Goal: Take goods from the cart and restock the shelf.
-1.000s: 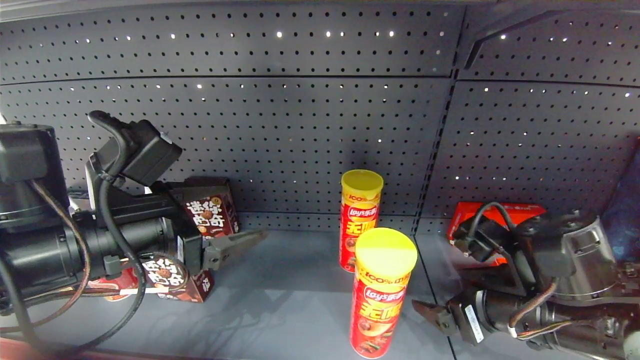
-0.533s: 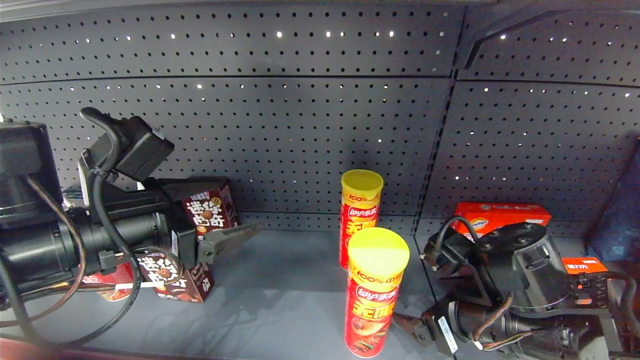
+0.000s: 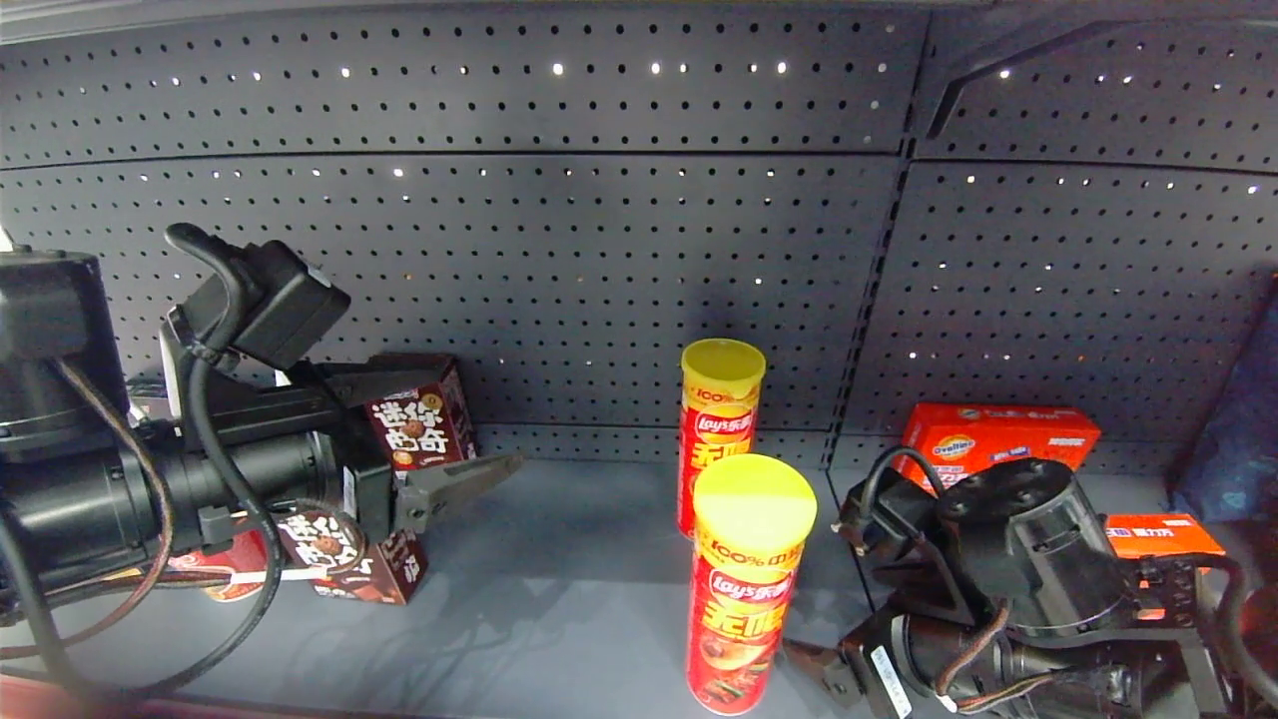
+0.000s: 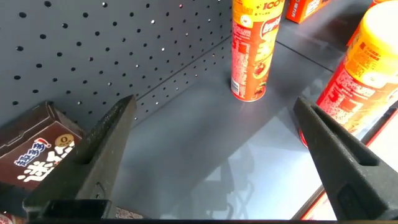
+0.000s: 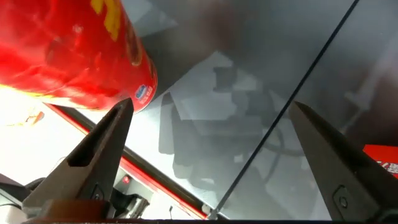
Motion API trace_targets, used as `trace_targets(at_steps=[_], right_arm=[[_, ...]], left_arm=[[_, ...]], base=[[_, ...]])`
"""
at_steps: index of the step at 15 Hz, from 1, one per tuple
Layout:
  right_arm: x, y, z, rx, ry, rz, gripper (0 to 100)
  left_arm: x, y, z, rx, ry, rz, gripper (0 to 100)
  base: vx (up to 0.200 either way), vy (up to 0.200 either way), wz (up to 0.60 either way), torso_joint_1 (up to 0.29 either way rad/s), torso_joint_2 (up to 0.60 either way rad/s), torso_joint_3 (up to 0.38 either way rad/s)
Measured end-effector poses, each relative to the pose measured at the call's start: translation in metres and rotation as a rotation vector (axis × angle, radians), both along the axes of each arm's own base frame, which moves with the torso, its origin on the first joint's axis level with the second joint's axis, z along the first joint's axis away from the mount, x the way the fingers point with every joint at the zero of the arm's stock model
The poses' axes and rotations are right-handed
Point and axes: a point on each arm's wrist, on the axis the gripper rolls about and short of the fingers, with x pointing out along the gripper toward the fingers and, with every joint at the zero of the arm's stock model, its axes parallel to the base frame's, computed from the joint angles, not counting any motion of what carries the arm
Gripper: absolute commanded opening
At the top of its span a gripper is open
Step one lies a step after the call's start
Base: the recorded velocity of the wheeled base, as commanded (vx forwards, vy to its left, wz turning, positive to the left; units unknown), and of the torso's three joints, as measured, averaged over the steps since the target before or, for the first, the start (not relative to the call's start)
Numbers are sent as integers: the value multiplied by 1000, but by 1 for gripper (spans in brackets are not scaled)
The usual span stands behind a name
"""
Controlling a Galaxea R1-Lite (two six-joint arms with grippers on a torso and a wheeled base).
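Front can, lower centre of my view: yellow lettering on red.
Brown box, left: white characters.
Orange box, right: small logo.

- a red chip can with a yellow lid stood upright near the front edge of the shelf.
- a second can, matching, stood upright just behind it.
- brown snack boxes sat at the left, an orange box at the right.

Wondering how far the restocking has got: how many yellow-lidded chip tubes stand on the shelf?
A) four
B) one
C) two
C: the back tube and the front tube both stand upright, one behind the other.
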Motion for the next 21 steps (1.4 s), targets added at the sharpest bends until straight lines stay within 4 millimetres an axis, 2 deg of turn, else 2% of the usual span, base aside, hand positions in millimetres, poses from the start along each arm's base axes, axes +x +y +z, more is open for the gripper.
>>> trace_targets(at_steps=[17, 21], right_arm=[[6, 10, -4, 6, -5, 9, 100], [4, 7, -5, 5, -3, 9, 100]], left_arm=[[-2, 1, -8, 8, 25, 0, 100], [-3, 3, -9, 11, 28, 7, 100]], base=[[0, 0, 0, 0, 0, 0], [0, 0, 0, 0, 0, 0]])
